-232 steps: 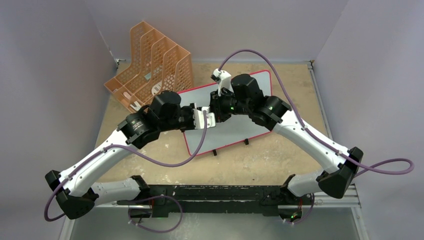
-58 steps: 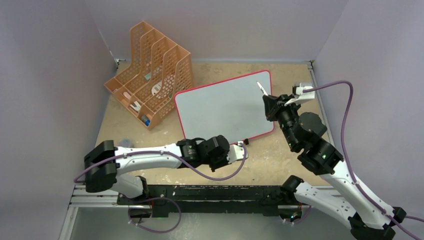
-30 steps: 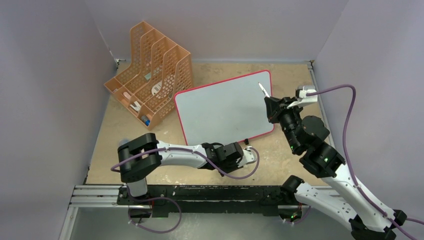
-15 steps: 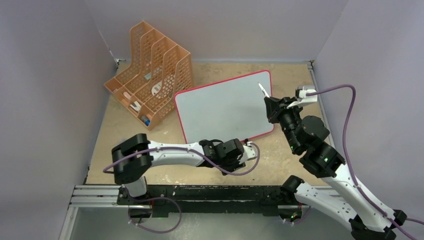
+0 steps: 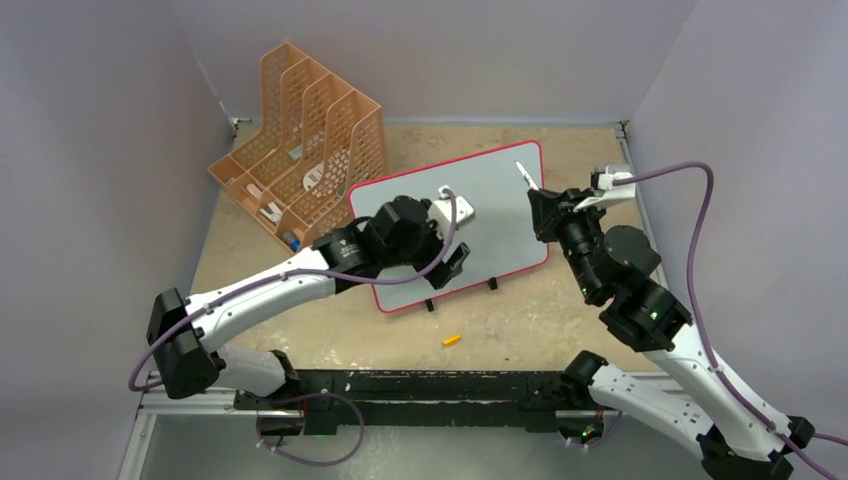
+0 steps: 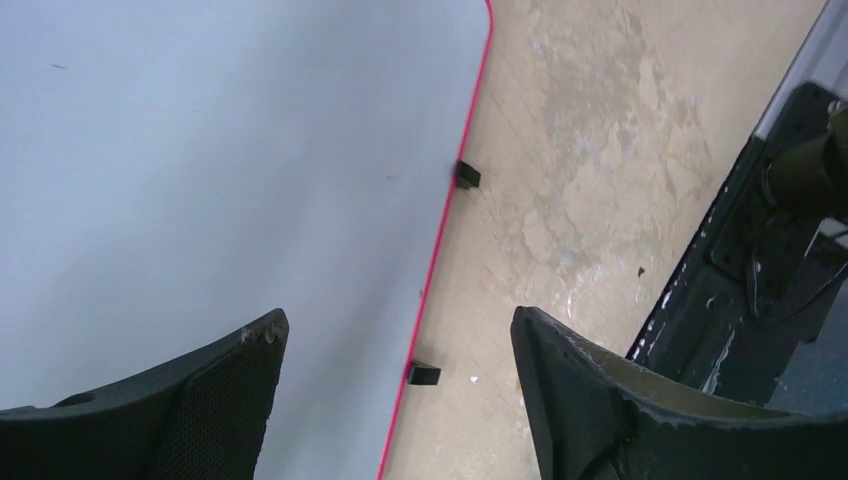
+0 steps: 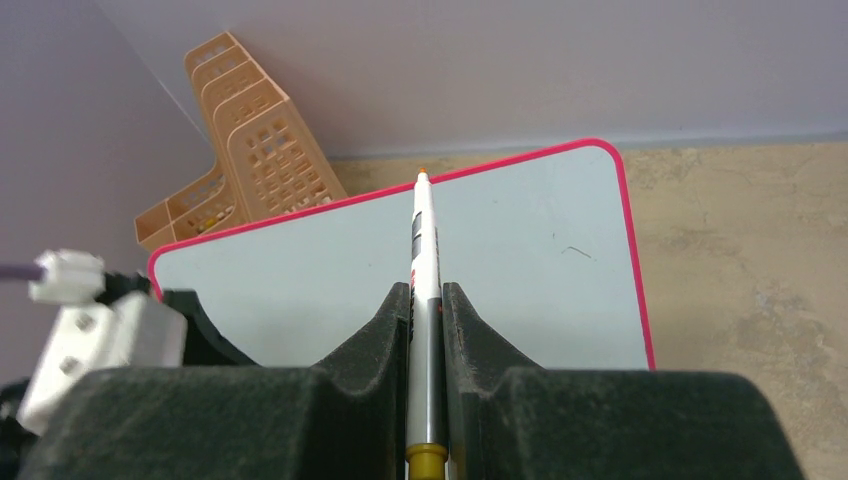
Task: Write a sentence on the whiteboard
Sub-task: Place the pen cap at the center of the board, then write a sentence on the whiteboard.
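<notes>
1. Counter [image 5: 560, 160]: I see bare tan surface open along the whiteboard's right side and near side.
2. Whiteboard [image 5: 495, 215]: it lies mid-counter, long axis left to right, with the right end swung away from the arm bases. It has a red-pink frame and two black feet on the near long edge. The face is pale, and I can make out only a few tiny dark flecks, no lettering.
3. Orange file rack [image 5: 300, 130]: close off the whiteboard's far-left corner; I cannot tell whether they touch.
4. Left gripper [image 6: 395, 330]: over the whiteboard's near long edge, jaws wide apart, nothing between them.
5. Right gripper [image 7: 427, 290]: at the whiteboard's right short edge, jaws clamped on the marker [image 7: 424, 240], tip aimed away from the bases toward the whiteboard's far edge.
6. Small orange piece [image 5: 452, 340]: on the counter, nearward of the whiteboard's feet.
</notes>
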Robot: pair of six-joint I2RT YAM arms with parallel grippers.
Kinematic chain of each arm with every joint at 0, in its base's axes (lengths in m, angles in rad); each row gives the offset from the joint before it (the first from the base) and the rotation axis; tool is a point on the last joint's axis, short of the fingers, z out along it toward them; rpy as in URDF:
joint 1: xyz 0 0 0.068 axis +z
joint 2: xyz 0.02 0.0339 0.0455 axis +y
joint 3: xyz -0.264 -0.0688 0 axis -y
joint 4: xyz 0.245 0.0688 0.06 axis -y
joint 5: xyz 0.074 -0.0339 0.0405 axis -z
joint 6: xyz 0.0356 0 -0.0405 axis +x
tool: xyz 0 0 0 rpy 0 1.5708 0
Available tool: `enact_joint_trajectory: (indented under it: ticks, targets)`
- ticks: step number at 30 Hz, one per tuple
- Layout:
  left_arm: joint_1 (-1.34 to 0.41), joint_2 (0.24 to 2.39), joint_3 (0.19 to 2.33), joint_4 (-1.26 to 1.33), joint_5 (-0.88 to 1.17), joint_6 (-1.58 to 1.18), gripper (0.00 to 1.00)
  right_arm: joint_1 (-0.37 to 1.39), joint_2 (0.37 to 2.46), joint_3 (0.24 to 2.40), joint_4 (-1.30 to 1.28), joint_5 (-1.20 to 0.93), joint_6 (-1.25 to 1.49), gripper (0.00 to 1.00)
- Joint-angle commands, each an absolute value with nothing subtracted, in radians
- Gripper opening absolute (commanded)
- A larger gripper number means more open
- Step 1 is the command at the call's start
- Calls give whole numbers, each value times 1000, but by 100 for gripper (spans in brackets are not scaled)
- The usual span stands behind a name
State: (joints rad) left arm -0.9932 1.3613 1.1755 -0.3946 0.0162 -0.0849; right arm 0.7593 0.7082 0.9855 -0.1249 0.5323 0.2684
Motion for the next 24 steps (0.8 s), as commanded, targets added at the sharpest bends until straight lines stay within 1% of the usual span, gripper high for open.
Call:
enact_joint_trajectory:
  ticks: [1, 7, 11, 16, 19, 21, 24]
  targets:
    - [-888, 1297, 1255, -424, 83, -64, 81, 762, 726, 1052, -115, 532, 252, 0]
    - [-703, 1264, 1305, -443, 154, -69, 84, 762, 767, 1093, -112, 553, 215, 0]
    - [-574, 1248, 1335, -453, 221, -80, 85, 762, 809, 1117, -140, 516, 202, 0]
    - [-408, 1203, 1376, -448, 323, -117, 92, 763, 842, 1135, -161, 467, 183, 0]
    - [-290, 1193, 1366, -429, 434, -149, 96, 763, 861, 1145, -165, 434, 175, 0]
    - [-199, 1191, 1339, -407, 543, -186, 99, 763, 874, 1149, -165, 410, 175, 0]
    - [-104, 1169, 1266, -336, 691, -260, 100, 763, 890, 1151, -164, 379, 173, 0]
